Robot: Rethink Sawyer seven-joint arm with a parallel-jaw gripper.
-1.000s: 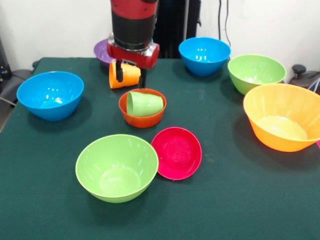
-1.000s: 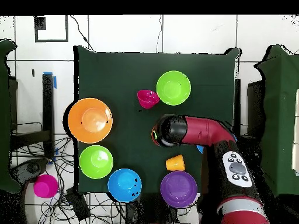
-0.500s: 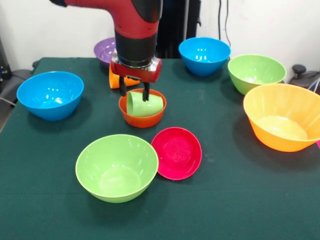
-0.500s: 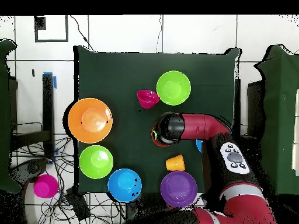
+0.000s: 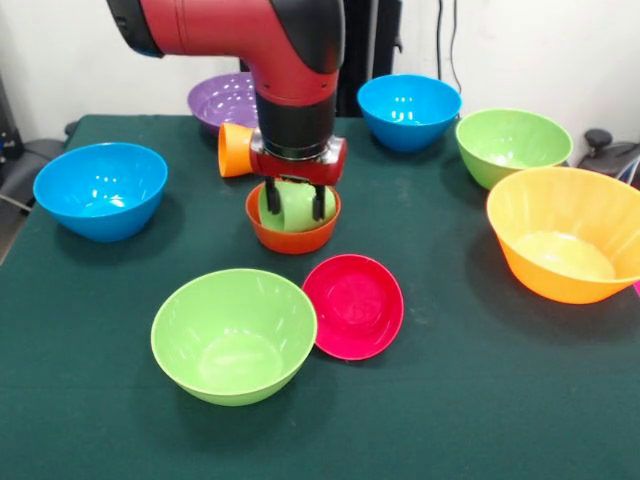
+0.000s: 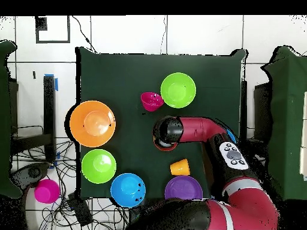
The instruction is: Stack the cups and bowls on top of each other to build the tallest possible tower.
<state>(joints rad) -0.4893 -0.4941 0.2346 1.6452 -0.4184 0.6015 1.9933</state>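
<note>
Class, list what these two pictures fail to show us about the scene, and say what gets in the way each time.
- Overhead view: the green cup and most of the small orange-red bowl are hidden under the arm.
- Front view: the fingers straddle the cup; contact cannot be told.
- Front view: the large orange bowl is cut by the right edge.

My arm [image 5: 290, 60] gleams in glossy red and black plastic; the bowls, like this green one [image 5: 233, 335], shine smooth and glossy, and the table [image 5: 480, 400] wears matt green cloth.
</note>
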